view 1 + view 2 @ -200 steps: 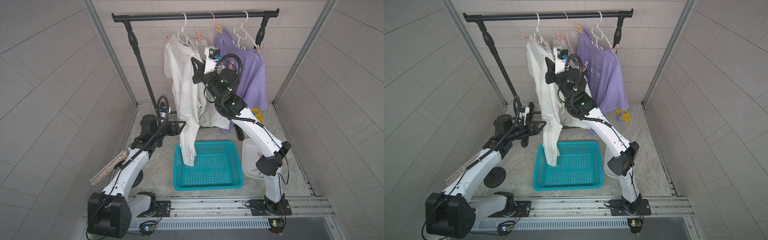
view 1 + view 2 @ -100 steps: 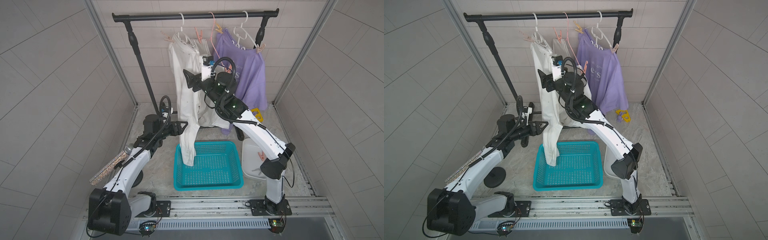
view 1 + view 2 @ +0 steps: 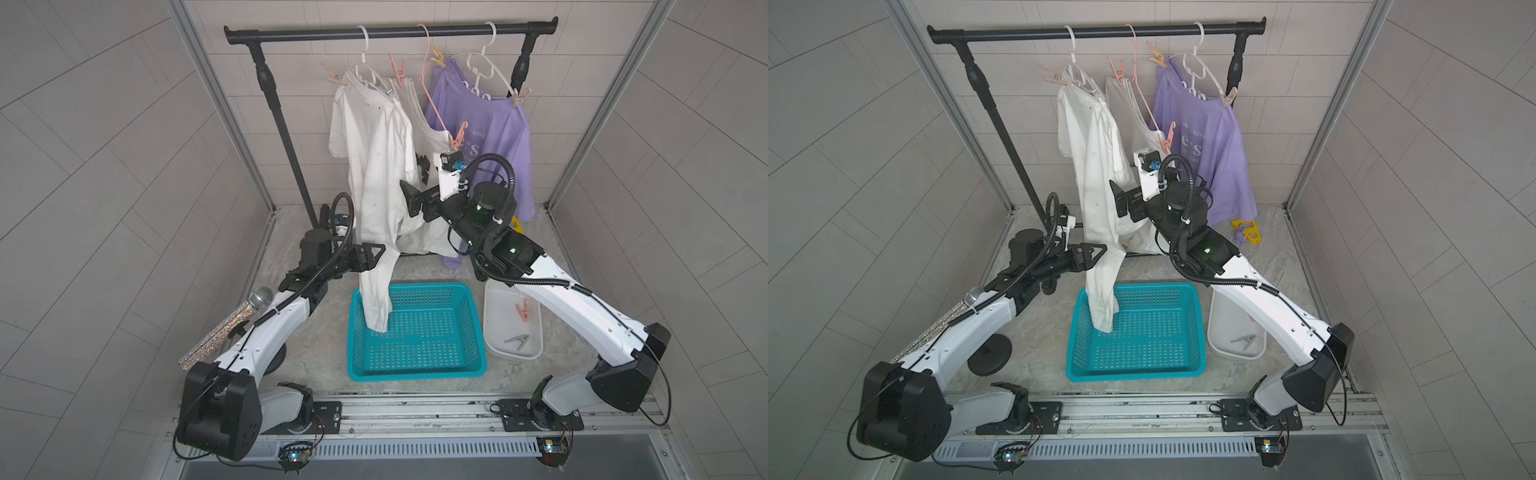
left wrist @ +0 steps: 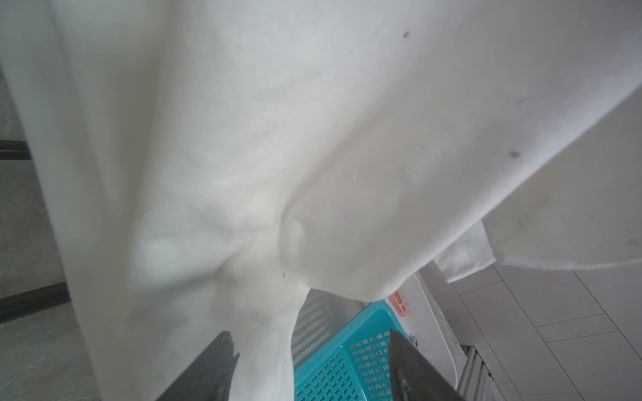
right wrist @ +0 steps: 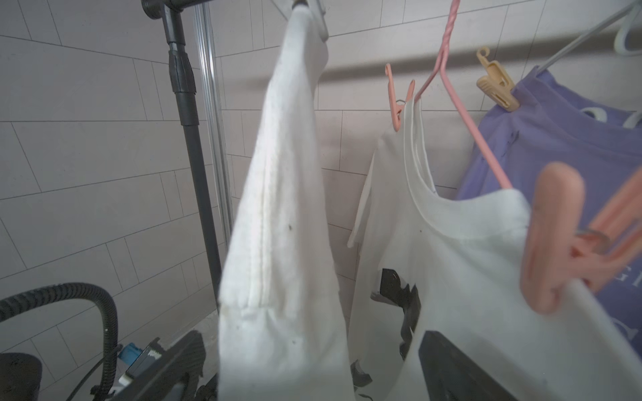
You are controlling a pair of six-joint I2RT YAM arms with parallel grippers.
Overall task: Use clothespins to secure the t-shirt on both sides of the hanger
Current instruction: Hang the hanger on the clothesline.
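We see teal basket (image 3: 415,371) catching hem of white shirt (image 3: 374,166), white tray (image 3: 498,324) at three o'clock holding pink clothespin (image 3: 523,311), grey clothespin (image 3: 516,340), left claw (image 4: 309,336), right claw (image 5: 312,340) both spread, perhaps brushing cloth.

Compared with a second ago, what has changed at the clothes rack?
The right gripper kept its jaws open and came down; the pink clothespin is still clipped on the printed white shirt at the pink hanger's end. The left gripper stayed by the plain white shirt, jaws apart. The basket and tray are unmoved.
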